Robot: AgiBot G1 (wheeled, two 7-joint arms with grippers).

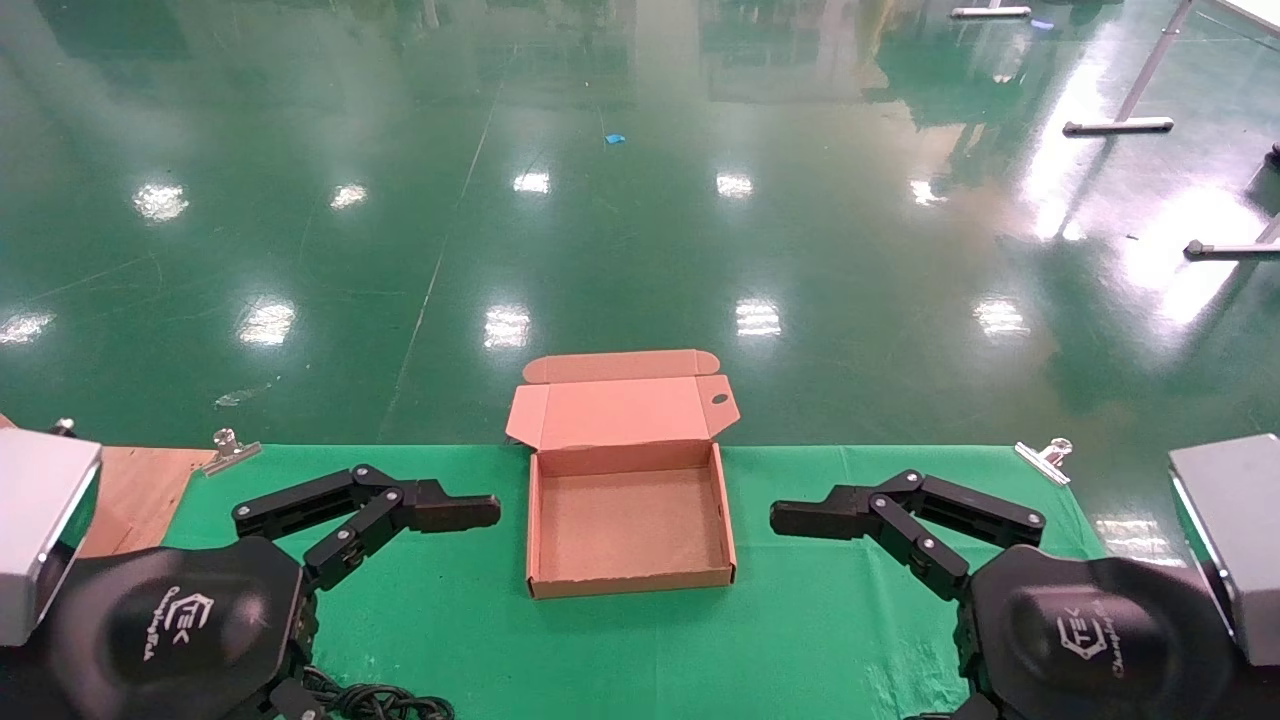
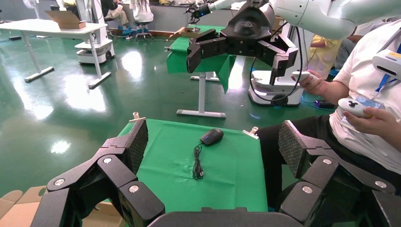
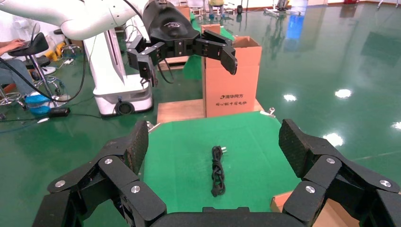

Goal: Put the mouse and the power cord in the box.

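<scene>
Chinese print marks tall carton [image 3: 231,80]; box [image 1: 630,520] lies open, unprinted.

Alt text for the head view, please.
An open, empty cardboard box sits in the middle of a green-covered table, its lid folded back. The left gripper and right gripper hover on either side, pointing inward toward it. Shiny green floor lies beyond.

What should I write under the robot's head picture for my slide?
Open, empty box on green cloth, with left gripper and right gripper open on either side.
</scene>
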